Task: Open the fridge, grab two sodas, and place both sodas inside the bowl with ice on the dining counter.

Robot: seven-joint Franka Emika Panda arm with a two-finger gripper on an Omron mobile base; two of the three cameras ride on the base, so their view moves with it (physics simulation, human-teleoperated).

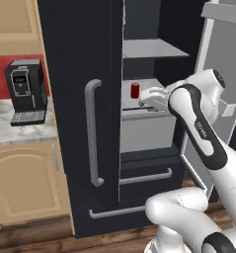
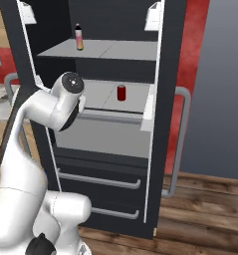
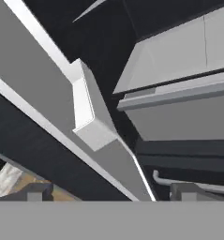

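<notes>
1. The black fridge (image 2: 165, 99) stands with both doors swung open, showing grey shelves inside. In the left base view its left door (image 1: 80, 99) stands open, seen from its outer side, with a long grey bar handle.
2. A small red can (image 2: 121, 92) stands upright on the middle shelf (image 2: 103, 97). A slim bottle (image 2: 79, 37) with a dark cap and pink-orange body stands upright on the shelf above, well to the left of the can.
3. The white arm holds its hand in front of the fridge, between the open doors. The pincer (image 3: 108, 192) is open wide and holds nothing; its two dark tips point at the open door's inner bins and the lower drawers, not at a drink.
4. Risk: the pincer looks near the can in the left base view, though how near is hard to judge. A sideways sweep inside the fridge could tip the can or push it deeper along the shelf.
5. Risk: the forearm lies close to the shelf edge and the door, so a wide turn may hit either.
6. Risk: the bottle is tall and narrow, so a glancing touch would likely topple it.
</notes>
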